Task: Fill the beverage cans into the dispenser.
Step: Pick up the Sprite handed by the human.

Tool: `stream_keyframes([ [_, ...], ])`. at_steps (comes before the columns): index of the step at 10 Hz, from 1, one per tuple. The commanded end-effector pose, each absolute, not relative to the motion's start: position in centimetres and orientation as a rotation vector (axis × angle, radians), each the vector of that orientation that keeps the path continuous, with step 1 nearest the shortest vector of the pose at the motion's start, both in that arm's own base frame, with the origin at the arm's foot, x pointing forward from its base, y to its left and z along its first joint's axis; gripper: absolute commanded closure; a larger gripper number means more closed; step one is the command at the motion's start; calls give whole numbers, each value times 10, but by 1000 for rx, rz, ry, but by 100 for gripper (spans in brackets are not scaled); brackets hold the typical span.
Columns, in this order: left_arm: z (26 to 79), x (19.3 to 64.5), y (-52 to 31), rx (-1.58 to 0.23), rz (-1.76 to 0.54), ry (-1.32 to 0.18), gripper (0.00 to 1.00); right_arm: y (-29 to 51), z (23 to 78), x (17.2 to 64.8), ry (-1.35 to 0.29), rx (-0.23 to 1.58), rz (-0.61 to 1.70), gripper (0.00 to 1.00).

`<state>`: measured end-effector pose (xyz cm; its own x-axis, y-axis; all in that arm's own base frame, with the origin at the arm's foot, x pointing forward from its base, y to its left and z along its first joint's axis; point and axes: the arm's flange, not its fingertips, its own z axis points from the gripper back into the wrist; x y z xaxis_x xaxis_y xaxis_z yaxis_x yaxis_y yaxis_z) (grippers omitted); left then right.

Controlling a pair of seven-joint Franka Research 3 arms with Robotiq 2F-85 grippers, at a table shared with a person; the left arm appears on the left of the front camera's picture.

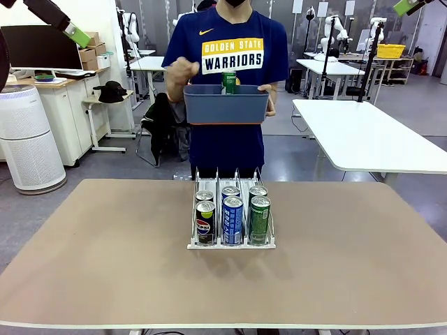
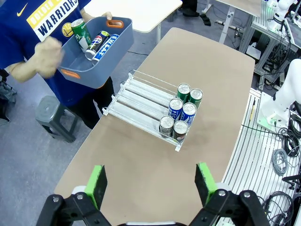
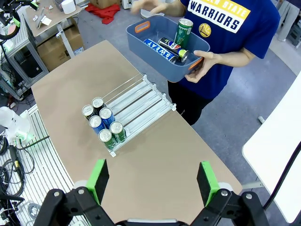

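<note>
Currently, the dispenser, a clear-and-white three-lane sloped rack with thin wire dividers and a low front lip, sits at the centre of the matte brown tabletop. Each lane holds two upright slim aluminium cans at the lip end. A black Pepsi can, a blue can with white print and a green can stand in front, and one silver-topped can stands directly behind each. Bare white rails run up the slope behind them.

At 12 o'clock from the rack, beyond the table edge, a person holds a dark blue rectangular plastic bin with rounded corners and orange-rimmed handle slots. It contains an upright green can; the wrist views also show a second Pepsi can and a second blue can lying flat. One hand grips the bin at a handle; the other hand is raised beside it, blurred.

The left gripper and right gripper hang high above the table at 10 and 2 o'clock from the dispenser, jaws spread wide, the flat green pads holding nothing.
</note>
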<state>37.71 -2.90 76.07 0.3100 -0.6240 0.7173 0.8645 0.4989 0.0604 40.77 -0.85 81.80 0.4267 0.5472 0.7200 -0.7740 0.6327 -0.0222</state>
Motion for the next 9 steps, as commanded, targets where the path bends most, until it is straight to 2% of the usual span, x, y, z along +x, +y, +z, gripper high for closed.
stream_keyframes([
  [1,760,377,-29,-362,-1007,-744,0,-9,818,406,-749,333,846,0],
  [9,760,377,-29,-362,-1007,-744,0,-9,818,406,-749,333,846,0],
])
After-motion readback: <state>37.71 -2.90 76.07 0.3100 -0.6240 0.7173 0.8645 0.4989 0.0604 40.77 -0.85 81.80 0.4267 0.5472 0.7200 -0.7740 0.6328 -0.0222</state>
